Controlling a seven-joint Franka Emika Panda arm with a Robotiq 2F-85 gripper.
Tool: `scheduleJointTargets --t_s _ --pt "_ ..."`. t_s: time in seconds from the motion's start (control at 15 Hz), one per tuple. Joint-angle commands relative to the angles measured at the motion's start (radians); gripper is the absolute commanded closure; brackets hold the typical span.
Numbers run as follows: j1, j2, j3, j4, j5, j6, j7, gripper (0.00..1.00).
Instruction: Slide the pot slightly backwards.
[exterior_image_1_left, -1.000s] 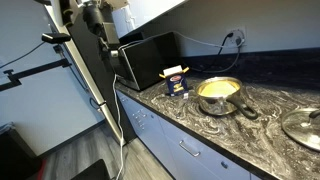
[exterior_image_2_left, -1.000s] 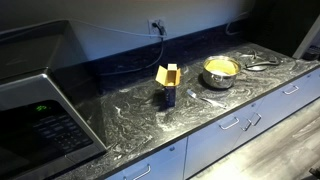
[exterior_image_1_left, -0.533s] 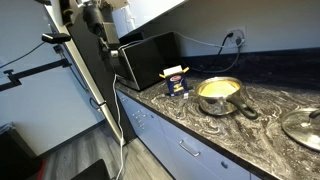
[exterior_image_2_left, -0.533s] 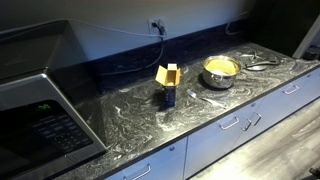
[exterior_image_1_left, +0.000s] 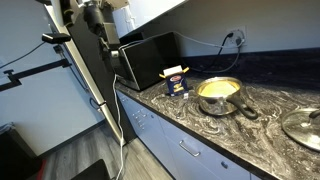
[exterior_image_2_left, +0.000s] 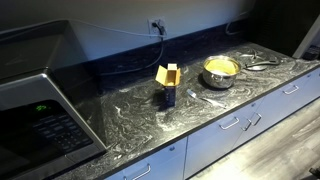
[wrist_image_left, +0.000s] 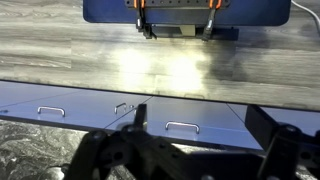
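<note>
The pot (exterior_image_1_left: 219, 96) is a shiny silver saucepan with a yellowish inside. It stands on the dark marbled counter, its dark handle (exterior_image_1_left: 245, 110) pointing along the counter. It also shows in an exterior view (exterior_image_2_left: 221, 71). The robot arm (exterior_image_1_left: 97, 35) is raised over the counter's front edge, far from the pot. In the wrist view my gripper (wrist_image_left: 190, 160) shows as dark fingers spread wide with nothing between them. That view looks at cabinet drawers and the floor. The pot is not in it.
A blue box (exterior_image_1_left: 176, 82) stands on the counter beside the pot, seen also in an exterior view (exterior_image_2_left: 168, 85). A microwave (exterior_image_1_left: 150, 55) sits at the counter's end. A glass lid (exterior_image_1_left: 303, 127) lies beyond the pot. A cable runs from a wall socket (exterior_image_1_left: 236, 37).
</note>
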Motion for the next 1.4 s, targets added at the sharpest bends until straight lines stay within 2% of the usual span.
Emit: scheduleJointTargets --t_s 0.0,0.33,0.67,1.0,1.07,1.13,1.33 --pt "-0.020 0.038 -0.027 0.030 -0.009 0.026 0.122 0.00" --pt "-0.089 0.097 -0.081 0.040 -0.036 0.180 0.292 0.00" --pt "-0.161 0.206 -0.149 0.067 -0.092 0.410 0.417 0.00" --pt "-0.185 0.362 -0.219 0.139 -0.181 0.597 0.396 0.00" --pt "-0.179 0.393 -0.229 0.162 -0.177 0.597 0.378 0.00" --pt "-0.169 0.329 -0.233 0.100 -0.162 0.589 0.385 0.00" --pt "-0.164 0.393 -0.248 0.144 -0.162 0.598 0.382 0.00"
